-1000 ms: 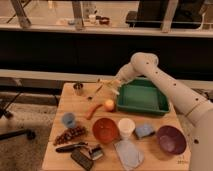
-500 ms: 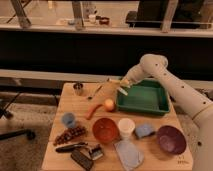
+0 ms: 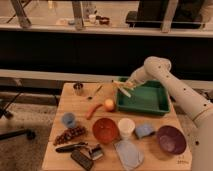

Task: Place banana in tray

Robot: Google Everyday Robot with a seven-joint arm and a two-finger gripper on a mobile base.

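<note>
The pale yellow banana (image 3: 122,87) hangs over the left rim of the green tray (image 3: 148,101), at the back right of the wooden table. My gripper (image 3: 127,85) is shut on it; the white arm reaches in from the right, over the tray. The banana's ends stick out of the gripper towards the left. It sits a little above the rim, and I cannot tell whether it touches it. The tray's floor is bare.
Left of the tray lie a round yellow-orange fruit (image 3: 109,104) and an orange stick (image 3: 92,111). In front of these are a red bowl (image 3: 105,130), a white cup (image 3: 126,127), a blue sponge (image 3: 145,131) and a purple bowl (image 3: 171,139). A metal cup (image 3: 78,88), a blue cup (image 3: 68,120) and grapes (image 3: 70,135) stand at the left.
My gripper has carried the banana to the right, from above the table near the fruit to the tray's left rim. In the last half second it was still moving.
</note>
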